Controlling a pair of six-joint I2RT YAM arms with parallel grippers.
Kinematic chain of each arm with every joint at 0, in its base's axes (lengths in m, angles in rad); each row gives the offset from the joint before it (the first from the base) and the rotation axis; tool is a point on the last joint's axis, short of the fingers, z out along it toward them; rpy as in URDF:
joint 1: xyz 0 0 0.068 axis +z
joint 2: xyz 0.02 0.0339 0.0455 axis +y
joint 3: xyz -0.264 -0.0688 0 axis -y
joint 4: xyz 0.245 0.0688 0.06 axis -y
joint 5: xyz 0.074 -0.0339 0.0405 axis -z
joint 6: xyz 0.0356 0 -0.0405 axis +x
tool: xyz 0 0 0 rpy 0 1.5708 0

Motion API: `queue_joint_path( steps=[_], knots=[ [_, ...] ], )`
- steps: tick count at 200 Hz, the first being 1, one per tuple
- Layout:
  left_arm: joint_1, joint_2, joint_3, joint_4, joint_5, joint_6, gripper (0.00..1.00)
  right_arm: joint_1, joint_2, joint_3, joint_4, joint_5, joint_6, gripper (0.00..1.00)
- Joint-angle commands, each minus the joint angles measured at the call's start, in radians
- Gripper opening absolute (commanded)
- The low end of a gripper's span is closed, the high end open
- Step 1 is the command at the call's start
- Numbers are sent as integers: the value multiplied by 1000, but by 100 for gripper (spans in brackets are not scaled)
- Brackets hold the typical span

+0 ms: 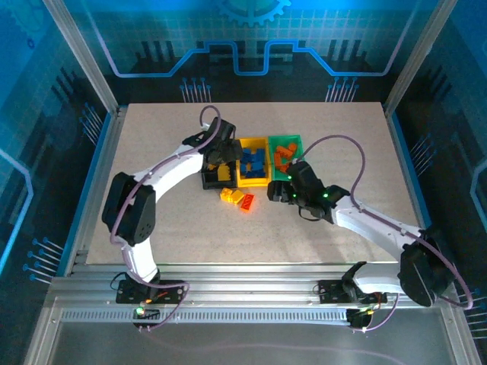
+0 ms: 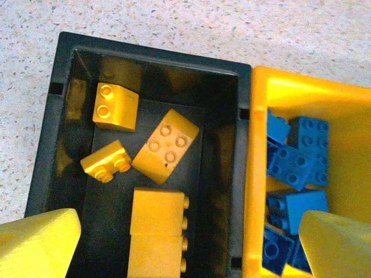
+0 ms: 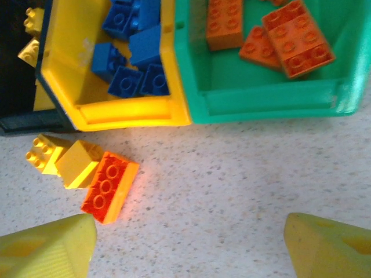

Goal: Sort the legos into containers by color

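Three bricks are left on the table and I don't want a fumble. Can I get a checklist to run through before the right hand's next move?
1. Right hand open, nothing in it: ok.
2. Left hand open over the black bin, nothing held: ok.
3. Table cleared: not ok; orange brick and two yellow bricks lie loose.
4. Orange brick free of neighbours: not ok, it lies against a yellow brick.
5. Green bin holds orange only, with room: ok.

I find no word, number or brand mark that I can read on the bricks (image 2: pixel 165 152), the bins (image 3: pixel 130 119) or the table (image 1: pixel 190 228). The one sign is a blue gear outline (image 1: pixel 255 7) on the back wall (image 1: pixel 342 30).
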Motion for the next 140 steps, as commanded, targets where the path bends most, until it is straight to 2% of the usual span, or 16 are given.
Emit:
queue_joint_path(
  steps=[1, 37, 71, 110, 140],
  knots=[
    [-38, -163, -93, 46, 70, -28, 99, 54, 85, 14, 57, 2, 62, 86],
    [-129, -378, -321, 96, 76, -78, 99, 108, 261, 102, 100, 16, 104, 87],
    [-178, -529, -495, 95, 74, -126, 99, 130, 388, 192, 90, 30, 108, 85],
    [-189, -661, -604, 70, 57, -159, 99, 137, 497, 273, -18, 66, 115, 80],
    [-188, -701, -631, 55, 35, -162, 99, 147, 540, 285, -77, 82, 129, 75]
  ],
)
